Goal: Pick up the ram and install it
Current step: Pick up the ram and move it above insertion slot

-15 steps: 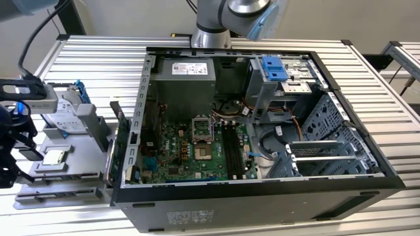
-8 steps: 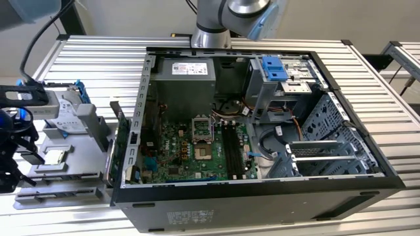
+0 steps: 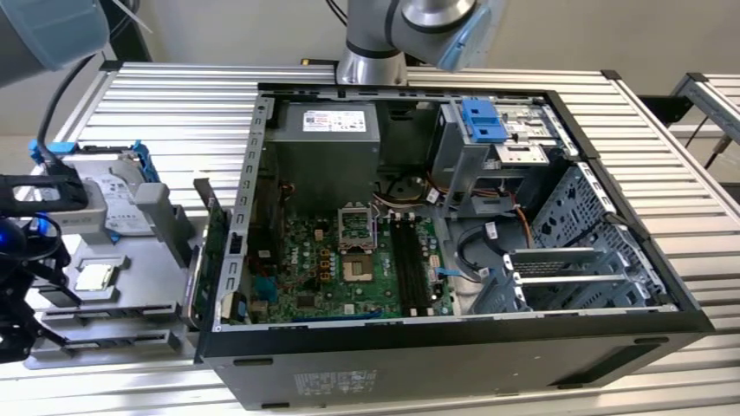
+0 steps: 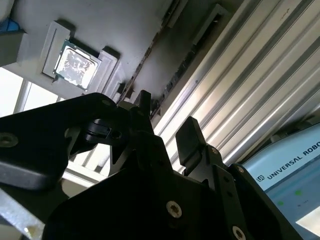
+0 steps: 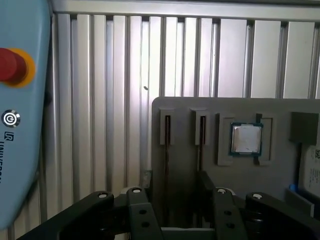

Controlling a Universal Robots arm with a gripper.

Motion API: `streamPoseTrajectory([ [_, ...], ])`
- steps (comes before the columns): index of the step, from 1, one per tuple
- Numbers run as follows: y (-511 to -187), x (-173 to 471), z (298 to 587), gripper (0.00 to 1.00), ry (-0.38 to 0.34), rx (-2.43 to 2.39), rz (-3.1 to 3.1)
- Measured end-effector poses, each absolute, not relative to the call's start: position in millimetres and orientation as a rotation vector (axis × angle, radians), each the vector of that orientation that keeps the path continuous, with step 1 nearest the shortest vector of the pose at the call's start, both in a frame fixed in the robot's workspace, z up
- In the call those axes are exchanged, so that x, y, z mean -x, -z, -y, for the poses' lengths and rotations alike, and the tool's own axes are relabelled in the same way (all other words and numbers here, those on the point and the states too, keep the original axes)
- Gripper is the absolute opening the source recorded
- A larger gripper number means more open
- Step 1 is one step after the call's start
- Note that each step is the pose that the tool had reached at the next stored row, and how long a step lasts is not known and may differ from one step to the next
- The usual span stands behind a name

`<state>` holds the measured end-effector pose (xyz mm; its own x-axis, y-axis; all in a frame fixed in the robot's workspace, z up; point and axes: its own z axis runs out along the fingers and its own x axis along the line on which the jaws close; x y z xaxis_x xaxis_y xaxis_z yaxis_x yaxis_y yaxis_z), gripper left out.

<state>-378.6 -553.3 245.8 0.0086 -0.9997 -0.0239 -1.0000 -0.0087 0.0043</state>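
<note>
Ram in tray slot, nr claw tips

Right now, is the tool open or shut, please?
Open: in the first wrist view the tool shows its fingers wide apart, gripping nothing.

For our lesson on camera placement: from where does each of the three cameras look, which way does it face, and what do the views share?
Exterior view: off the arm, high, looking down into the open computer case and tray; arm at the top.
First wrist view: on the wrist, looking down past the open gripper at the tray.
Second wrist view: on the wrist, looking slantwise past the gripper along the tray.
Shared: all show the processor.
</note>
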Motion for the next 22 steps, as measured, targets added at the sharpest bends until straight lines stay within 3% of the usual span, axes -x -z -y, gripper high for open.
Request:
streamPoseTrajectory([
  [22, -208, 378, 555, 1.0, -0.031, 2.232, -2.19],
])
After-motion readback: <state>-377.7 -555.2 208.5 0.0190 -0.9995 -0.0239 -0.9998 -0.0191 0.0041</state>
